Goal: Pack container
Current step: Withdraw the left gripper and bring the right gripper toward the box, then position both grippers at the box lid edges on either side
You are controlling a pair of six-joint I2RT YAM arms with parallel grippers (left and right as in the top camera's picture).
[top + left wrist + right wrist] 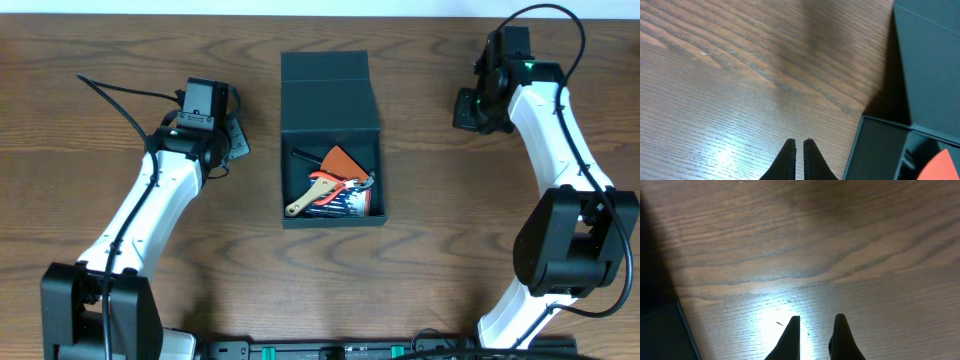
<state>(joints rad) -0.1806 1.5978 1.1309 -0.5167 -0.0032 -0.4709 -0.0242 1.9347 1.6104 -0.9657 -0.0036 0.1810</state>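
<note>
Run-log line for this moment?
container: dark teal-green rectangular rigid box, lid open, hand tools inside | left gripper: shut, empty, above wooden table | right gripper: shut, empty

I can read no text anywhere; the white-striped dark pack (347, 204) inside the dark teal-green rectangular box (285, 170) is too blurred.

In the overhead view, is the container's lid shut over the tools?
No, the lid of the container is folded back, and the tools inside lie uncovered.
</note>
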